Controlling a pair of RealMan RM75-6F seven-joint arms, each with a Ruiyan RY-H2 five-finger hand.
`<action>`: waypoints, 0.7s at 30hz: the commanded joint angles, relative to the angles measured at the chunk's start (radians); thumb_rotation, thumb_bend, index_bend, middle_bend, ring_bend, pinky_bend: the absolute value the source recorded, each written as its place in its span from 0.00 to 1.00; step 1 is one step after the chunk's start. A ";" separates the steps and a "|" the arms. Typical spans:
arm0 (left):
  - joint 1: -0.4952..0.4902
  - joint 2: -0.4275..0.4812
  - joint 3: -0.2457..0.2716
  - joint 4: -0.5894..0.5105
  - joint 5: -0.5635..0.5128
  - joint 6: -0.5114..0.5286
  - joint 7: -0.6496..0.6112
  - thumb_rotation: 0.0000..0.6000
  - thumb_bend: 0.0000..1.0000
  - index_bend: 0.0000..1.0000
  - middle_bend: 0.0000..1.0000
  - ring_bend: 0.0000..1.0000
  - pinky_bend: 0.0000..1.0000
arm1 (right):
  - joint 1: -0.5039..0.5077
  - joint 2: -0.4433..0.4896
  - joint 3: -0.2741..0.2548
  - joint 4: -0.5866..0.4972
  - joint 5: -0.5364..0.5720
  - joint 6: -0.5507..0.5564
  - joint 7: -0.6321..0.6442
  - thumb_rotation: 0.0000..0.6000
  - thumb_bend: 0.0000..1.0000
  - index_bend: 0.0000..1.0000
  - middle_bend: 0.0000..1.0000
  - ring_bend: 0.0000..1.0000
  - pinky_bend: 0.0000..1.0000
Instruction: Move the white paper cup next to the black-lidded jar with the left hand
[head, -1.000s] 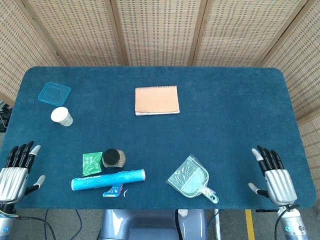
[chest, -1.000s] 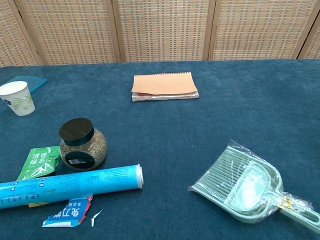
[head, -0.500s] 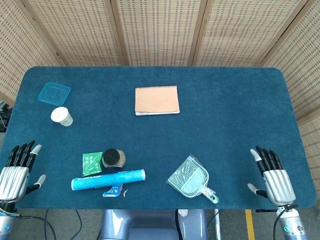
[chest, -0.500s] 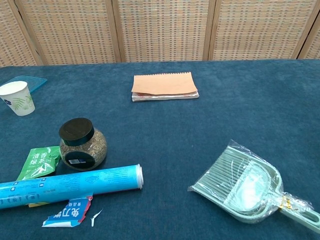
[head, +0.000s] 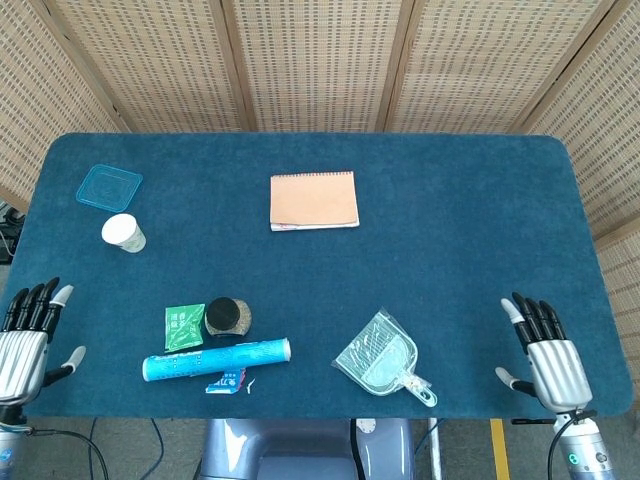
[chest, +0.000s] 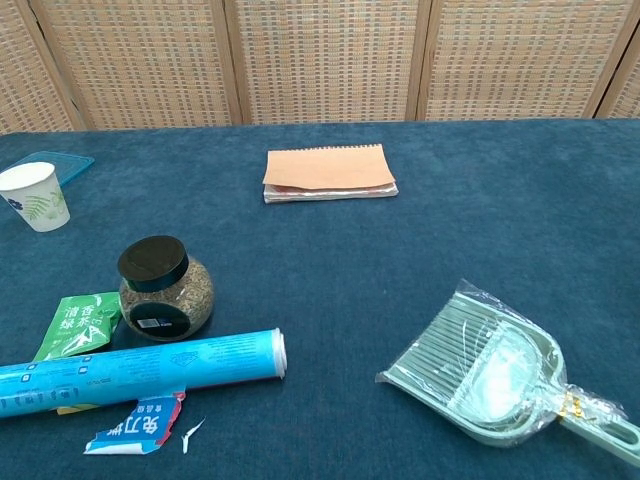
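Note:
The white paper cup (head: 123, 233) (chest: 33, 196) stands upright near the table's left edge, just in front of a blue lid. The black-lidded jar (head: 227, 317) (chest: 163, 287) stands nearer the front, beside a green packet. My left hand (head: 27, 338) hovers at the front left corner, fingers spread, holding nothing, well in front of the cup. My right hand (head: 545, 347) is at the front right corner, also spread and empty. The chest view shows neither hand.
A blue square lid (head: 108, 185) lies behind the cup. A green packet (head: 183, 326), a long blue tube (head: 216, 360) and a torn wrapper (head: 227, 381) crowd the jar's front. An orange notebook (head: 313, 200) lies mid-table, a wrapped dustpan (head: 382, 360) front right.
My left hand has drifted slightly left. The right hand barely shifted. Nothing on the table moved.

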 joint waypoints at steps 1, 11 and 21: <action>-0.022 0.030 -0.031 -0.005 -0.035 -0.027 -0.043 1.00 0.27 0.00 0.00 0.00 0.00 | 0.001 0.000 0.003 0.002 0.007 -0.005 0.002 1.00 0.00 0.00 0.00 0.00 0.00; -0.184 0.130 -0.145 0.052 -0.221 -0.316 -0.176 1.00 0.27 0.00 0.00 0.00 0.00 | 0.007 -0.001 0.009 0.003 0.024 -0.020 0.004 1.00 0.00 0.00 0.00 0.00 0.00; -0.360 0.147 -0.198 0.188 -0.387 -0.630 -0.182 1.00 0.28 0.01 0.00 0.00 0.00 | 0.016 -0.005 0.012 0.012 0.044 -0.048 0.003 1.00 0.00 0.00 0.00 0.00 0.00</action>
